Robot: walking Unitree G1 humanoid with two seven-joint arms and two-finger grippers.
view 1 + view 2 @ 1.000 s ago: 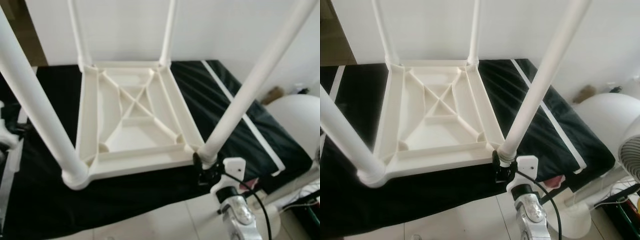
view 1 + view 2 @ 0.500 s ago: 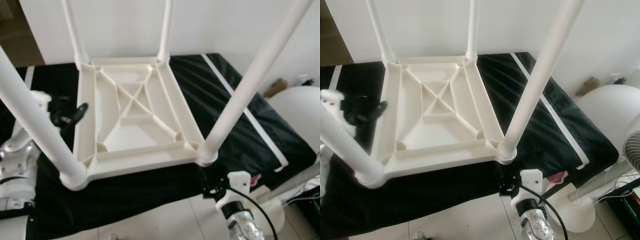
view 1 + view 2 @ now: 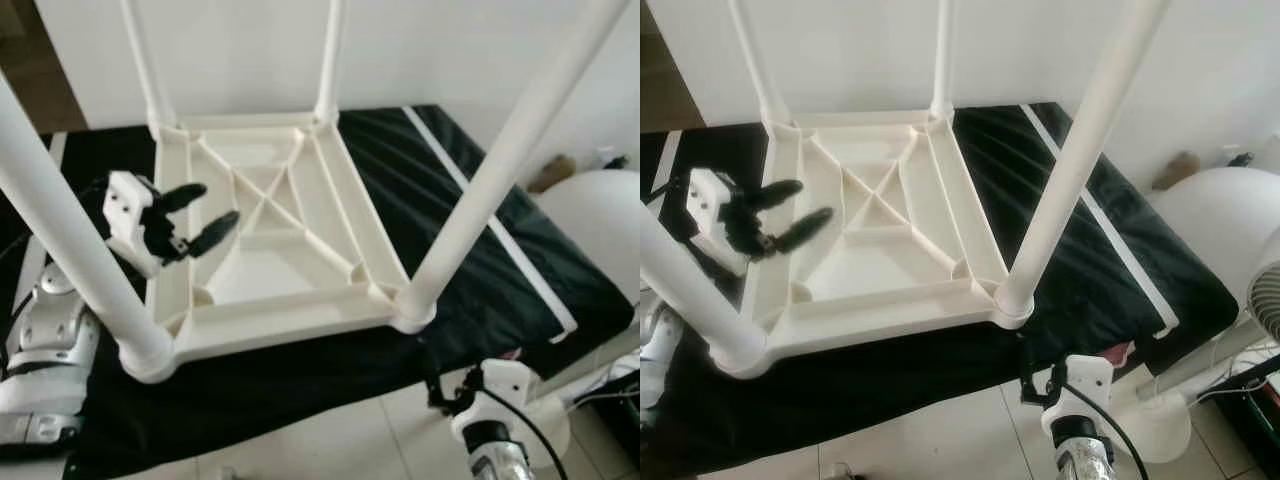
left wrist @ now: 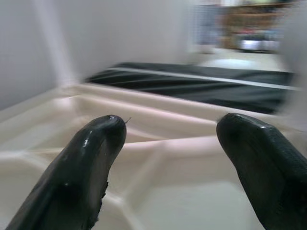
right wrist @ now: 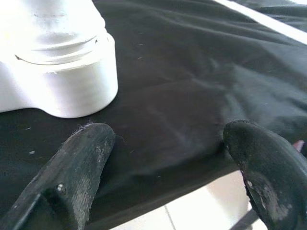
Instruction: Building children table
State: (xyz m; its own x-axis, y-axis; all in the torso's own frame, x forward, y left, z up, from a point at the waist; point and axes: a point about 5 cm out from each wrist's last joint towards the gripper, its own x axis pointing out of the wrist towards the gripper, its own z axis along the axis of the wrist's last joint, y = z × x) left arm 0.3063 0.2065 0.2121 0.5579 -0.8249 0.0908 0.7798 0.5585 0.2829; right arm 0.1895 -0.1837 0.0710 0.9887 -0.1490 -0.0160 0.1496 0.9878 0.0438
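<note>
A white plastic children's table [image 3: 290,325] lies upside down on a black cloth, its four legs pointing up. The near right leg [image 3: 500,170] and the near left leg [image 3: 70,240] stand in their corner sockets. My left gripper [image 3: 212,205] hovers open over the table's left rail, fingers pointing at the ribbed underside [image 4: 158,158], holding nothing. My right gripper [image 3: 1035,385] hangs open, low at the cloth's front edge, just below the near right corner. In the right wrist view that corner's socket [image 5: 62,72] sits beyond the right gripper [image 5: 168,143], apart from its fingers.
The black cloth [image 3: 480,250] carries a white stripe [image 3: 490,235] along its right side. A white rounded fan [image 3: 600,230] stands at the right. Pale tiled floor [image 3: 330,440] lies in front, and a white wall rises behind the table.
My left gripper has come up and moved right, over the table's left rail. My right gripper has let go of the near right leg's base and dropped below the cloth's edge.
</note>
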